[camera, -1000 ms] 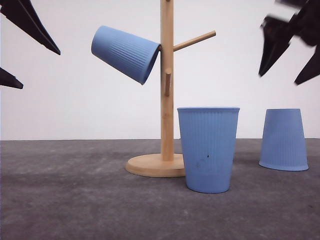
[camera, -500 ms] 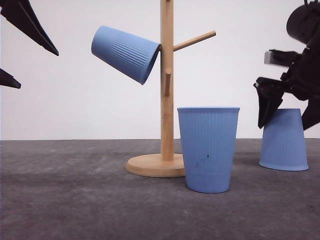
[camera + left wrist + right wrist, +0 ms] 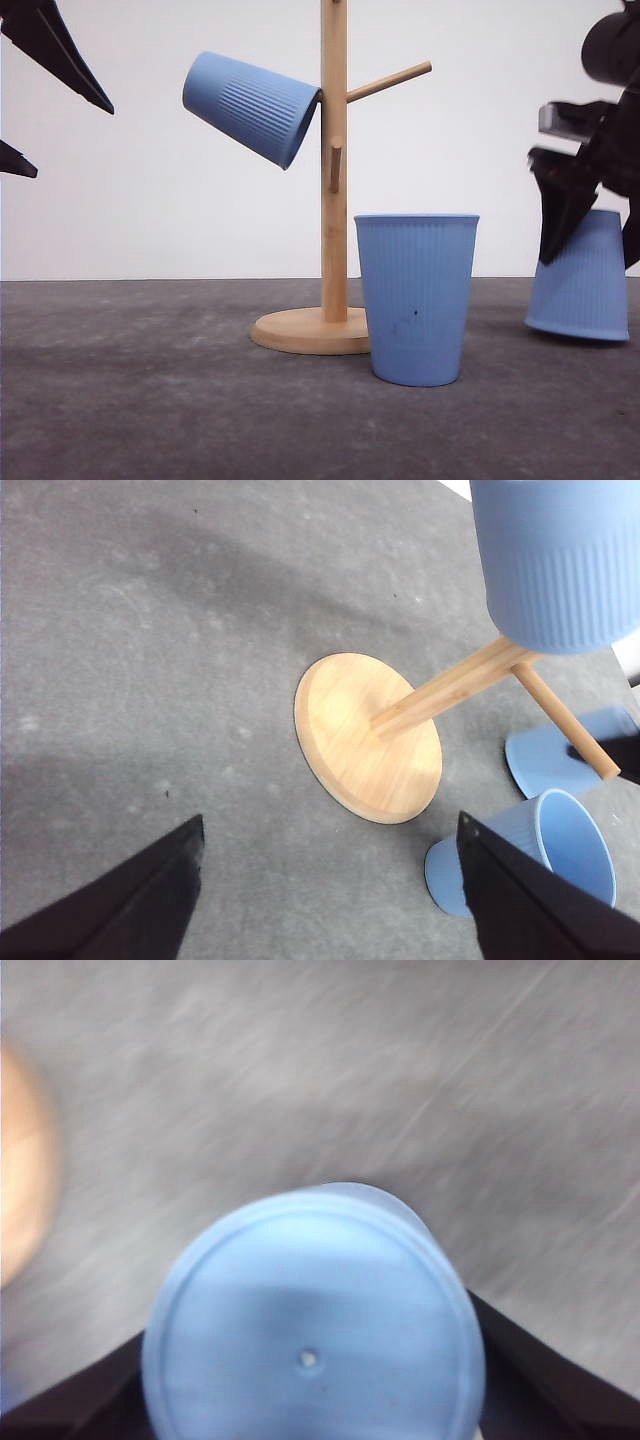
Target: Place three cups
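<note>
Three light-blue ribbed cups are in view. One cup (image 3: 250,105) hangs tilted on a peg of the wooden stand (image 3: 334,200) and also shows as the hung cup (image 3: 560,560). A second cup (image 3: 417,298) stands upright in front of the stand's base, seen too as the upright cup (image 3: 540,865). The third cup (image 3: 585,275) is upside down at the right, leaning slightly. My right gripper (image 3: 595,235) is shut on it, a finger on each side, and its flat base (image 3: 310,1330) sits between the fingers. My left gripper (image 3: 75,142) hangs open and empty at the upper left.
The stand's round base (image 3: 368,735) rests on the grey table (image 3: 150,400), and a bare peg (image 3: 390,80) points up to the right. In the right wrist view the table is blurred. A white wall is behind.
My right gripper came down from the upper right onto the upside-down cup and closed on it. That cup has shifted right and tipped. The left gripper hardly moved.
</note>
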Action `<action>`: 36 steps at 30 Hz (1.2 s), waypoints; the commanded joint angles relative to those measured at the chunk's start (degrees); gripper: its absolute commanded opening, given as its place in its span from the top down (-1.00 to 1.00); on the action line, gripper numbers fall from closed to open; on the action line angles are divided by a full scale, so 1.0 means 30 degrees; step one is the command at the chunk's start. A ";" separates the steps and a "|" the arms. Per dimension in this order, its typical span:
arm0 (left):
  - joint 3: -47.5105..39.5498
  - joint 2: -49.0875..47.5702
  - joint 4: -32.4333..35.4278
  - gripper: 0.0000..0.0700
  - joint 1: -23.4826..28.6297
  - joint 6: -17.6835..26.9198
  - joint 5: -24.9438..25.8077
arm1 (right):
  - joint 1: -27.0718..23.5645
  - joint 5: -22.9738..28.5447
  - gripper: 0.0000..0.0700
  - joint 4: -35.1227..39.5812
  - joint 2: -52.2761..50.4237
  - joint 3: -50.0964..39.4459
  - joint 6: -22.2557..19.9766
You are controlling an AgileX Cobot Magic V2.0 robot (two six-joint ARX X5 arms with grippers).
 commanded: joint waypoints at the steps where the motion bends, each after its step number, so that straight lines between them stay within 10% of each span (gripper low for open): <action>1: 0.0262 0.0102 0.0211 -0.34 -0.0051 0.0007 -0.0051 | -0.0073 -0.0430 0.04 -0.0572 -0.0794 0.0192 -0.0094; 12: 0.0262 0.0102 0.0211 -0.34 -0.0051 0.0007 0.0029 | -0.3211 -0.7573 0.04 0.0941 -0.7373 -0.4260 0.0619; 18: 0.0262 0.0102 0.0211 -0.34 -0.0051 0.0014 0.0029 | -0.5761 -1.4315 0.03 0.5184 -0.8428 -0.5020 0.6678; 25: 0.0262 0.0102 0.0211 -0.34 -0.0051 0.0022 0.0022 | -0.5121 -1.4729 0.03 1.2235 -0.7675 -0.4824 1.2274; 36: 0.0262 0.0102 0.0219 -0.34 -0.0051 0.0015 0.0015 | -0.3059 -1.4955 0.03 1.3169 -0.4041 -0.1648 1.2813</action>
